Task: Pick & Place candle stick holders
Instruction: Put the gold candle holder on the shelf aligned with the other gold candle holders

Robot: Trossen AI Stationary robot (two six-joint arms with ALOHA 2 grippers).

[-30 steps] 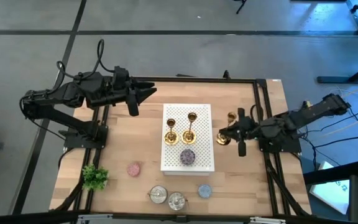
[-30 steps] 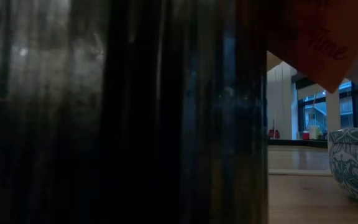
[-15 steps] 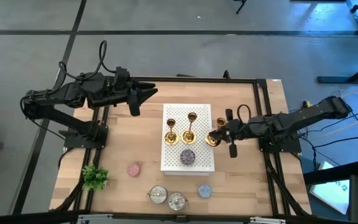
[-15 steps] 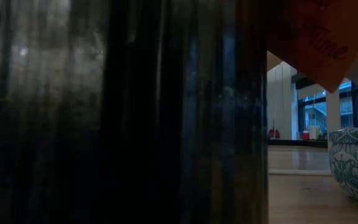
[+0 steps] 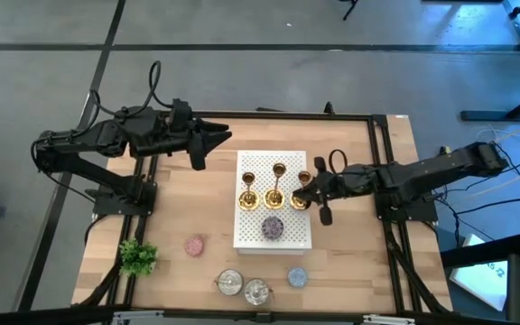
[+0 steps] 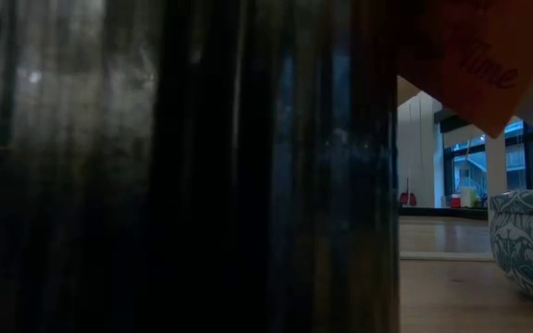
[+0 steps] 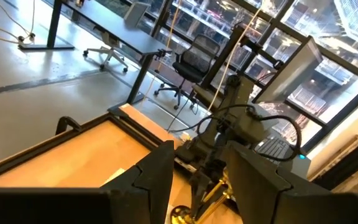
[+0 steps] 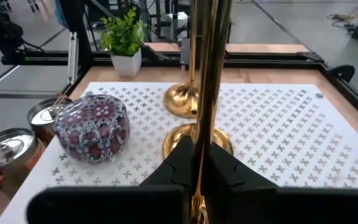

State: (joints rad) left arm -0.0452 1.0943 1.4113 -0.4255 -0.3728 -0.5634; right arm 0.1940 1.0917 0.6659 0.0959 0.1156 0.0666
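Two gold candle stick holders (image 5: 247, 190) (image 5: 275, 185) stand on their round bases on a white perforated board (image 5: 287, 236) at the table's middle. A third candle stick holder (image 5: 301, 188) is upright over the board's right edge, beside those two, with my right gripper (image 5: 309, 192) shut on it. Whether its base touches the board does not show. My left gripper (image 5: 223, 135) hangs open and raised beyond the board's far left corner, nothing between its fingers (image 7: 160, 174). My right gripper pinches the third holder's thin gold stem (image 8: 205, 118) between its two fingers (image 8: 179, 167). It reaches in about level from the table's right side, slanting slightly down, fingers across the stem. The holder stays upright.
A purple patterned ball (image 5: 272, 227) sits on the board's near part. Near the front edge are a pink disc (image 5: 194, 245), a blue disc (image 5: 297, 277), two round pots (image 5: 229, 283) (image 5: 257, 291) and a small green plant (image 5: 138, 257). Something dark blocks most of the low view.
My right gripper, still shut on the holder, has carried it toward the table's left, from the bare wood right of the board to over the board's right edge, and has sunk a little. The holder has stayed upright.
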